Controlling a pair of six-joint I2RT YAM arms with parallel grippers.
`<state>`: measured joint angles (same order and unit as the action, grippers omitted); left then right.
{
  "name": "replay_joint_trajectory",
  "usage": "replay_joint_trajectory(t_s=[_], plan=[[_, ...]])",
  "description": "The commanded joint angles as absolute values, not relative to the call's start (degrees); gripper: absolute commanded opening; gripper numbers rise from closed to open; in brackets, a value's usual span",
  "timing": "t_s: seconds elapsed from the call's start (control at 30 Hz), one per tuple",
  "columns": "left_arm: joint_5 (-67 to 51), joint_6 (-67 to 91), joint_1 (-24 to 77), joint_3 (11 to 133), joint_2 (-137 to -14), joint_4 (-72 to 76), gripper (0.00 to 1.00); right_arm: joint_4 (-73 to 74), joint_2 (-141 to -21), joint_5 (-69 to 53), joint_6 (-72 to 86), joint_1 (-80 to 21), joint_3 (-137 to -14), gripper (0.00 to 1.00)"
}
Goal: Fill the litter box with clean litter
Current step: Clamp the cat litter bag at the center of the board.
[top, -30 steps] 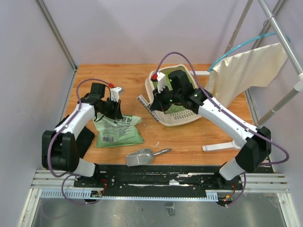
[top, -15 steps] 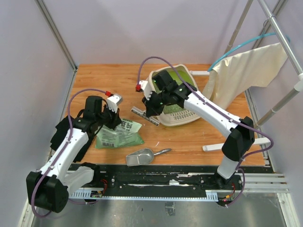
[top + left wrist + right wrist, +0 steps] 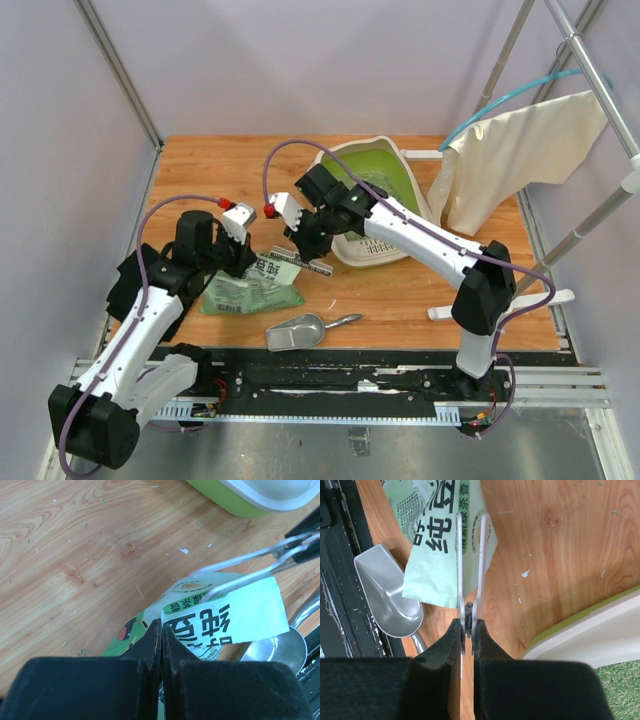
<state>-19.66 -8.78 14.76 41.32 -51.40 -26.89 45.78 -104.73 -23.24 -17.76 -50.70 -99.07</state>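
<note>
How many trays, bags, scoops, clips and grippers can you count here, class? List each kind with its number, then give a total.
Litter box: 1
Bag: 1
Scoop: 1
Clip: 1
Grippers: 2, the left gripper and the right gripper
Total: 6

Wooden table (image 3: 240, 160), lilac walls (image 3: 300, 60), cream cloth (image 3: 530, 150) on rail (image 3: 589, 72)

Litter box (image 3: 270, 487) cut off by top edge, beyond left gripper (image 3: 161, 630) jaws. Bag (image 3: 225, 620) near end hidden behind them. Clip (image 3: 458, 560) base, scoop (image 3: 385, 595) handle hidden behind right gripper (image 3: 467, 626).
</note>
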Motion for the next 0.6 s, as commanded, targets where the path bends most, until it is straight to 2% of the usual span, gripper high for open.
replay_joint_trajectory(t_s=[0.0, 0.2, 0.57], plan=[[-22.54, -8.72, 15.29, 41.11, -48.8, -21.53, 0.0, 47.78, -106.97, -19.34, -18.02, -51.53, -102.2, 0.01], [-22.27, -9.1, 15.29, 40.75, -48.68, -21.26, 0.01, 50.32, -108.29, -23.74, -17.82, -51.86, -104.16, 0.01], [-22.12, -11.28, 15.29, 41.19, -48.18, -22.66, 0.01, 52.42, -106.11, -21.49, -13.87, -51.7, -108.38, 0.01]])
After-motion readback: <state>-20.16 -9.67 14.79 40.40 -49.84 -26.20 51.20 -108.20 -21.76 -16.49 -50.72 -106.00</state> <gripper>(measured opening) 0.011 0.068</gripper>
